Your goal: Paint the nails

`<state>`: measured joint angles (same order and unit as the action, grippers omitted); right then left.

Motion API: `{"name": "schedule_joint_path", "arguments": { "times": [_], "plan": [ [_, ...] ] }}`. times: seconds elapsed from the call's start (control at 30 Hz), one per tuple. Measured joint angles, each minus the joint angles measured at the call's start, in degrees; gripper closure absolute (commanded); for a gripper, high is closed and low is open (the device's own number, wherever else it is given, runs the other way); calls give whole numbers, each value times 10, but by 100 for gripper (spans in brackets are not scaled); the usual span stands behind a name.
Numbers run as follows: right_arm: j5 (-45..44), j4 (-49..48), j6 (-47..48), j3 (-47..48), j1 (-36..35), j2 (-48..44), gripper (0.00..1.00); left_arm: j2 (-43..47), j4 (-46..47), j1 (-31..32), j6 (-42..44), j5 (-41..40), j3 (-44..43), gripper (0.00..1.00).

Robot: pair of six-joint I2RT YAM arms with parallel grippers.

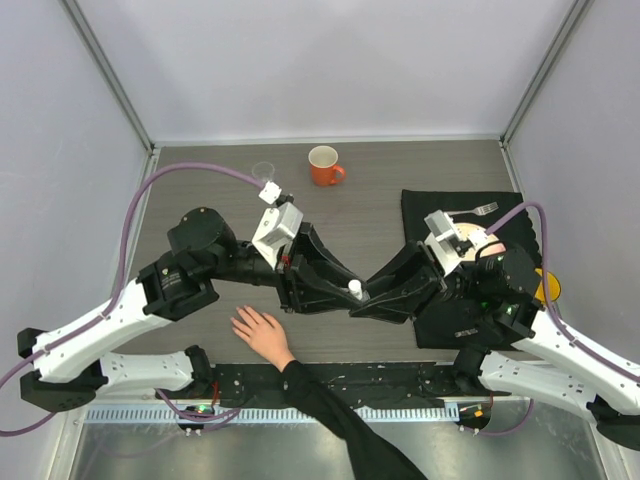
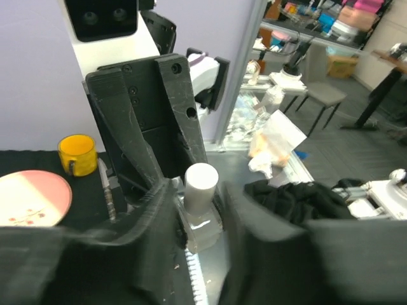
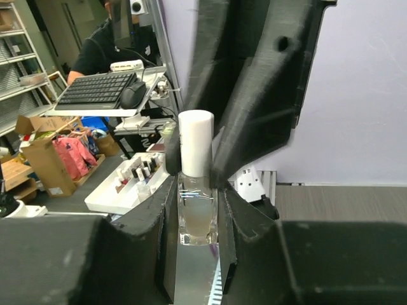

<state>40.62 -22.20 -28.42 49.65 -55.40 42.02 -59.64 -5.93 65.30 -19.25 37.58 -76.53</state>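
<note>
- At mid-table, clamped small clear white-capped glass bottle (image 3: 194,203) by its body in right gripper (image 3: 194,219).
- Closed left gripper (image 2: 201,213) narrowly about its cap.
- Found nails (image 1: 240,320) of bare spread human hand (image 1: 262,335) lying flat, near but apart from bottle.
- Judged step as uncapping; needed next a steady twist and lift.

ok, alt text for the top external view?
Two robot arms meet centre-frame, right claw closed on a small white-capped bottle, left claw opening around its cap. A bare hand in a black sleeve lies flat nearby; orange mug behind.
</note>
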Motion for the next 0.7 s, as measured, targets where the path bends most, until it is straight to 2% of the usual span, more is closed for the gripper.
{"name": "schedule_joint_path", "arguments": {
  "times": [0.03, 0.1, 0.13, 0.2, 0.33, 0.4, 0.47, 0.5, 0.53, 0.7],
  "plan": [
    [-1, 4, 5, 2, 0, 0, 99, 1, -3, 1, 3, -9, 0, 35],
    [-11, 29, 21, 8, 1, 0, 99, 8, -14, 4, 7, -38, 0, 27],
    [-22, 47, 36, 15, 3, 0, 99, 15, -26, 6, 10, -62, -1, 11],
    [-53, 85, 71, 34, 3, 4, 99, 28, -52, 7, 19, -116, -1, 0],
    [-132, 141, 141, 64, 3, 4, 99, 54, -91, 7, 22, -240, -1, 1],
    [-176, 161, 172, 71, 3, 5, 99, 66, -92, 7, 21, -299, -1, 4],
    [-220, 174, 200, 74, 3, 12, 99, 74, -88, 7, 19, -363, -1, 16],
    [-240, 178, 212, 75, 3, 16, 99, 74, -85, 7, 17, -386, -1, 30],
    [-263, 181, 225, 76, 3, 23, 99, 72, -81, 7, 17, -419, -2, 33],
    [-338, 189, 257, 76, 3, 54, 99, 22, -68, 6, 20, -477, -34, 35]
  ]
}}
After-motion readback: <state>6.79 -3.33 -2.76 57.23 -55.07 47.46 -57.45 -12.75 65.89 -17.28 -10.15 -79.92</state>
